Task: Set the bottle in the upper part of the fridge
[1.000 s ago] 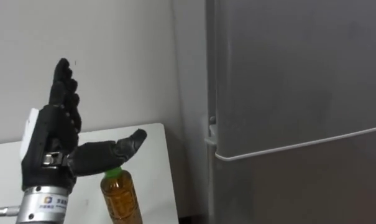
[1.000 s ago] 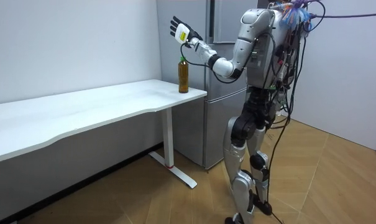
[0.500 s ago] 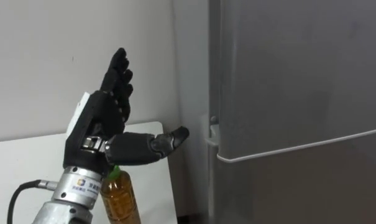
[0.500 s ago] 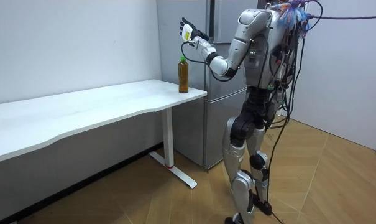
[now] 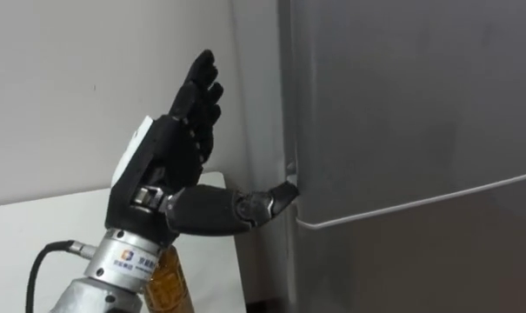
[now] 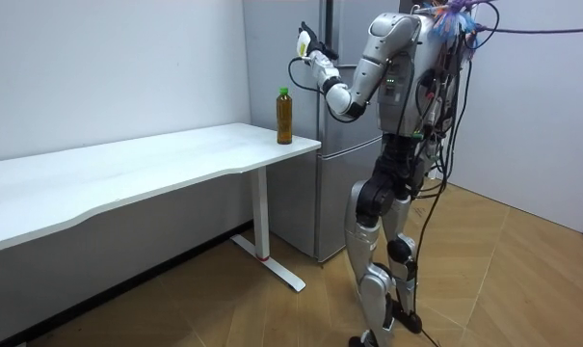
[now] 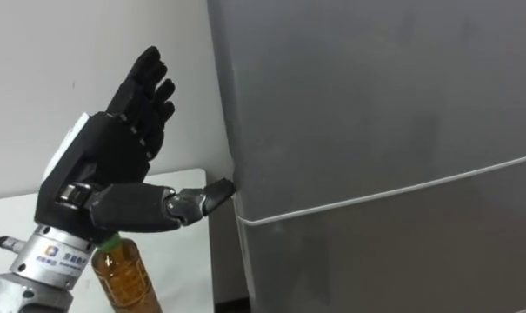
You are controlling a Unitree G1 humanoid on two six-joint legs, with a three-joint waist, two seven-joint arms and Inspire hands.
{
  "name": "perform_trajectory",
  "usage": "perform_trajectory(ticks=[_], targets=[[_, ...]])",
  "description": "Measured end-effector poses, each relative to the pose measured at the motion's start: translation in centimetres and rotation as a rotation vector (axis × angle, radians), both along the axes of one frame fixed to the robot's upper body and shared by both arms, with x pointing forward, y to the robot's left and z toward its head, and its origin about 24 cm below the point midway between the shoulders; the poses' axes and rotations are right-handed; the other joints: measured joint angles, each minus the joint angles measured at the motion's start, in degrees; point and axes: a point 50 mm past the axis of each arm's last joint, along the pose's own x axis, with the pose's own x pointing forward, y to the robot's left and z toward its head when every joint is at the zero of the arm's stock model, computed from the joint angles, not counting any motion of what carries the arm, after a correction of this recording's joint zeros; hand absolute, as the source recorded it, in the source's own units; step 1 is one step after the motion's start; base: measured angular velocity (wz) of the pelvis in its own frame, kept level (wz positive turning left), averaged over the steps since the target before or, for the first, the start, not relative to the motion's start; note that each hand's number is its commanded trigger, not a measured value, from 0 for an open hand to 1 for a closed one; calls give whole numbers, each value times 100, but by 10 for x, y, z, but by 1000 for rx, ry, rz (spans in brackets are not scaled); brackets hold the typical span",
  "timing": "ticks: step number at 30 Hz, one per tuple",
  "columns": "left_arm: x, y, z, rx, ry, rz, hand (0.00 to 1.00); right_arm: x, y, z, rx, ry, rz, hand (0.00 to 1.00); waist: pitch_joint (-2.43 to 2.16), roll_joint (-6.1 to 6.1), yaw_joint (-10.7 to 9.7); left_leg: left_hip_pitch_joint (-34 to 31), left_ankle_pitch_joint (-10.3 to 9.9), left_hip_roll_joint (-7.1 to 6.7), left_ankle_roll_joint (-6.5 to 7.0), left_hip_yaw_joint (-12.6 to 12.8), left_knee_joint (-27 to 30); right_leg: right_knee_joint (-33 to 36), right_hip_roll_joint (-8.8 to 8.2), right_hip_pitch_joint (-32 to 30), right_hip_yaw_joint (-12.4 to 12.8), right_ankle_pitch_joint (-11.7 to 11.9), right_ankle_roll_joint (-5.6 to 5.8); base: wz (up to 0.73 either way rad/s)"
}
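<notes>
A clear bottle (image 5: 167, 280) of amber drink with a green cap stands upright on the white table's (image 5: 28, 235) corner nearest the fridge, partly hidden behind my left wrist. It also appears as the bottle (image 6: 284, 116) in the room view. My left hand (image 5: 171, 156) is raised above it, open, fingers straight and pointing up. The thumb reaches right and its tip touches the left edge of the grey upper fridge door (image 5: 402, 104), just above the seam (image 5: 419, 198) with the lower door. The door is closed. Nothing is held.
I stand facing the tall grey fridge (image 6: 344, 39), which is set against the wall right beside the long white table (image 6: 156, 164). Wooden floor lies behind and beside me.
My left hand has moved up and to the right, away from above the bottle, until the thumb tip reached the fridge door's edge. The bottle has stayed in place.
</notes>
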Motion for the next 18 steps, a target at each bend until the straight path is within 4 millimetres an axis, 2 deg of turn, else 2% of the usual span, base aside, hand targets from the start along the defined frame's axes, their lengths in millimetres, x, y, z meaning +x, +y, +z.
perform_trajectory(ticks=[11,18], targets=[[-11,-6,15,20,-87,-61,0,0,-1,0,24,-3,-10,0,-10,41,-1,-38,0,0,0,5,8,5,0,-46,-13,0,0,0],[-23,-9,32,22,-184,-96,0,-2,-2,0,24,-7,-10,0,8,36,19,-22,0,2,0,-4,7,6,-3,-16,-45,0,0,0]])
